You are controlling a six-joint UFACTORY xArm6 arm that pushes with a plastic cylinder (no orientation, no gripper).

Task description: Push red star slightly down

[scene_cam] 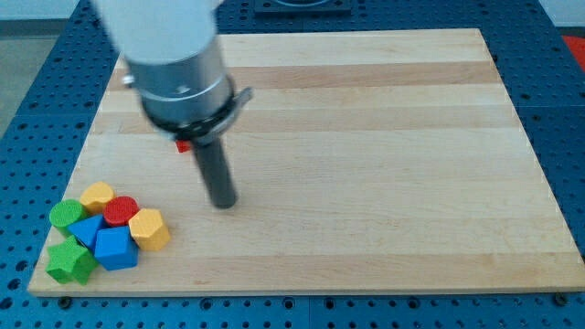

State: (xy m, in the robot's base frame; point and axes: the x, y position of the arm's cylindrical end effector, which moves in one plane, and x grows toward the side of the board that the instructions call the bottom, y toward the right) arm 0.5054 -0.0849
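Observation:
Only a small red corner of a block (184, 144) shows at the view's upper left, beside the rod and under the arm's grey collar; its shape is hidden, so I cannot confirm it is the red star. My tip (222, 203) rests on the wooden board (384, 164), below and a little right of that red piece, apart from it.
A cluster of blocks sits at the view's bottom left: a yellow block (96, 196), a red round block (121, 211), a green block (65, 215), a yellow hexagon (150, 228), two blue blocks (115, 248) and a green star (69, 262). A blue perforated table surrounds the board.

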